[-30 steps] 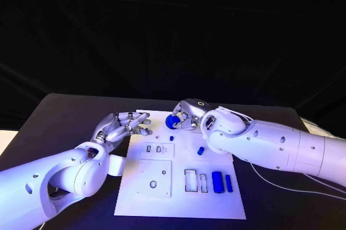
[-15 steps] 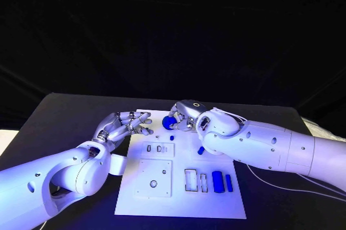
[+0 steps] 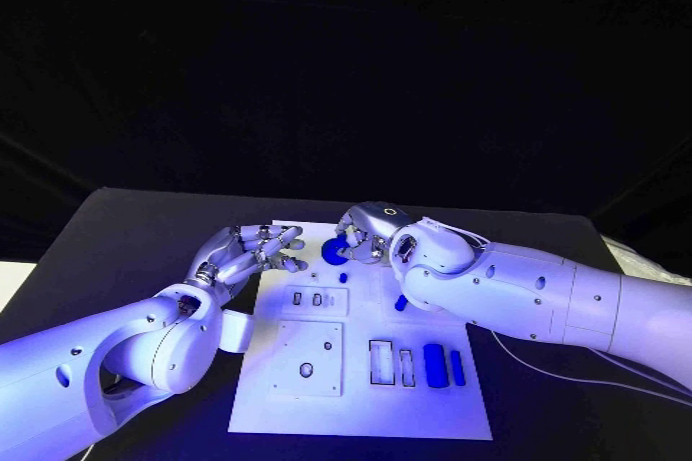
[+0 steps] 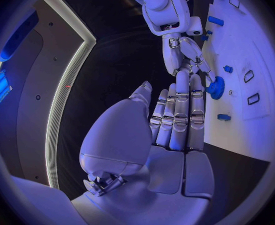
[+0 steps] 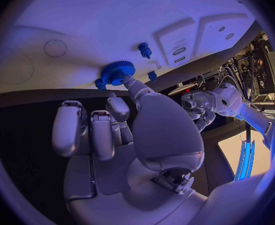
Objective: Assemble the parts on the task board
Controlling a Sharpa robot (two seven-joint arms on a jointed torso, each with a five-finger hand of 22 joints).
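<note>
At the fingertips of the right hand [image 3: 372, 233], over the white task board's [image 3: 361, 406] far edge, sits the small blue toothed plastic gear [image 3: 338, 251], pinched. It looks light, stiff and slippery; the toothed rim gives the best hold. Beside it, the left hand [image 3: 248, 251] hovers with fingers apart, holding nothing.

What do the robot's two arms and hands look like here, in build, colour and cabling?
Both arms are glossy white rounded shells with small dark screw holes. Each ends in a silver, segmented metal hand: left hand, right hand. The right hand's back bears a small ring mark. A thin white cable trails on the table beneath the right arm.
</note>
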